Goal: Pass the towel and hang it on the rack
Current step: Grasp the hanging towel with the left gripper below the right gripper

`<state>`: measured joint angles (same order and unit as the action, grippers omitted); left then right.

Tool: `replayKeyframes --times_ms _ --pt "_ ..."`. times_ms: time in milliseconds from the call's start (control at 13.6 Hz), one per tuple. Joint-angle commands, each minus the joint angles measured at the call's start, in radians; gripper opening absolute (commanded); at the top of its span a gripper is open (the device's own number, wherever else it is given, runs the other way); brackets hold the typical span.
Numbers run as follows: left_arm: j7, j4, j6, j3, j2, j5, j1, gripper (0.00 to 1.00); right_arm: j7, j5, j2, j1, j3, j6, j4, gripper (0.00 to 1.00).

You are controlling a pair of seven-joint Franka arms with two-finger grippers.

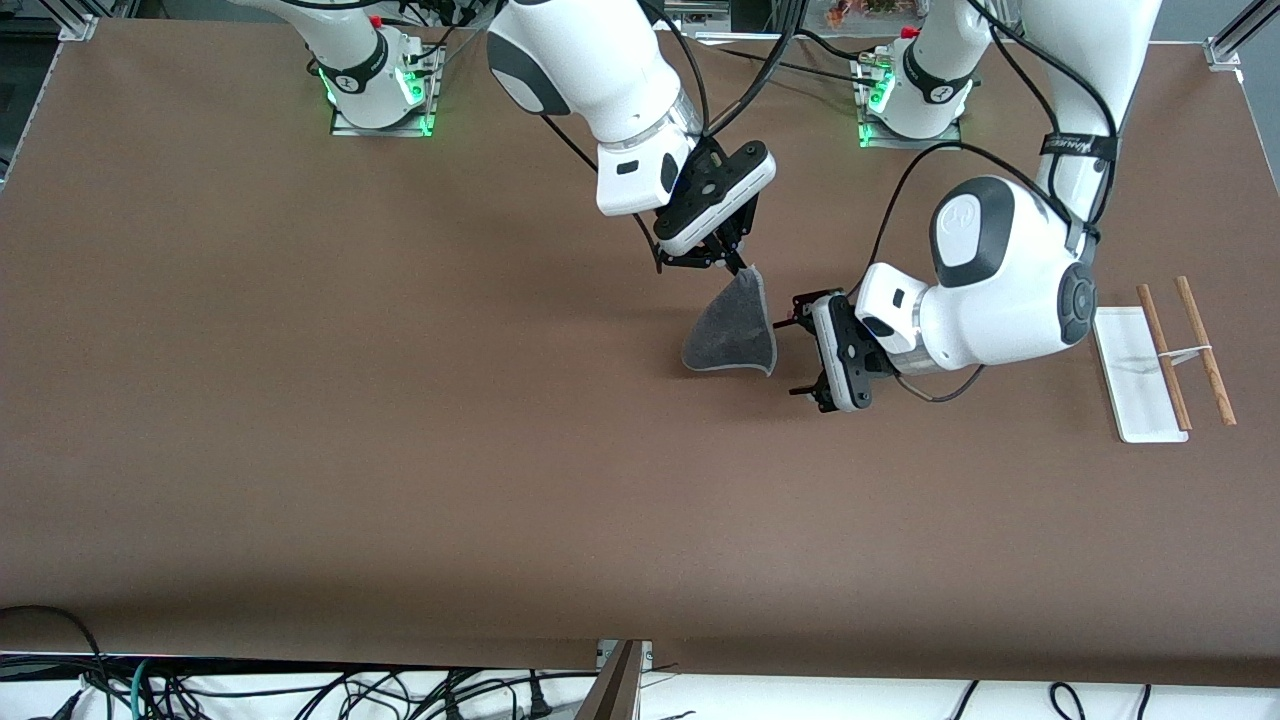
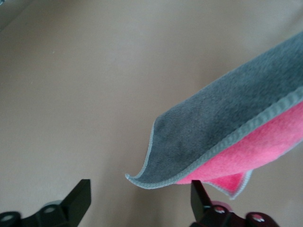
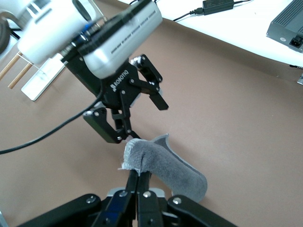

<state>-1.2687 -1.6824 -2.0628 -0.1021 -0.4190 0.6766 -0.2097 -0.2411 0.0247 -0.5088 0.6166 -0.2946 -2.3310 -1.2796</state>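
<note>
The towel (image 1: 732,331) is dark grey with a pale trim and hangs over the middle of the table. My right gripper (image 1: 741,268) is shut on its top corner and holds it up. In the right wrist view the pinched corner (image 3: 140,158) sits at my shut right gripper (image 3: 143,174). My left gripper (image 1: 803,354) is open beside the hanging towel, toward the left arm's end. In the left wrist view the towel (image 2: 222,127) shows its pink reverse face, with its lower edge just ahead of my open left gripper (image 2: 142,198). The rack (image 1: 1165,355) stands at the left arm's end.
The brown table (image 1: 400,450) stretches wide around the towel. The rack's white base (image 1: 1135,385) lies beside its two wooden rods. Cables run along the table's edge nearest the front camera.
</note>
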Motion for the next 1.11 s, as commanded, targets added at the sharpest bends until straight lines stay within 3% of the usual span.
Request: replayKeyframes --times_ms 0,221,516,590,885,959,1032 --pt "-0.101 0.003 -0.016 -0.002 -0.020 0.043 -0.005 0.78 -0.011 0.007 -0.011 0.008 0.003 -0.002 0.026 0.01" --pt "-0.112 -0.013 -0.028 -0.040 -0.011 0.046 0.001 0.76 -0.011 0.007 -0.013 0.008 0.003 -0.002 0.026 0.01" --pt "-0.115 -0.014 -0.057 -0.047 -0.006 0.046 -0.002 0.60 -0.010 0.007 -0.016 0.008 0.003 -0.010 0.026 0.01" --pt "-0.115 -0.014 -0.065 -0.053 -0.006 0.046 -0.005 0.53 -0.010 0.007 -0.016 0.008 0.003 -0.011 0.026 0.01" --pt "-0.115 -0.025 -0.068 -0.068 -0.006 0.046 0.000 0.07 -0.009 0.007 -0.017 0.006 0.003 -0.011 0.026 0.01" --pt "-0.115 -0.025 -0.069 -0.068 -0.006 0.046 0.000 0.00 -0.009 0.007 -0.017 0.006 0.003 -0.011 0.026 0.01" --pt "-0.115 -0.025 -0.069 -0.068 -0.006 0.046 0.001 0.00 -0.009 0.007 -0.017 0.006 0.003 -0.011 0.026 0.01"
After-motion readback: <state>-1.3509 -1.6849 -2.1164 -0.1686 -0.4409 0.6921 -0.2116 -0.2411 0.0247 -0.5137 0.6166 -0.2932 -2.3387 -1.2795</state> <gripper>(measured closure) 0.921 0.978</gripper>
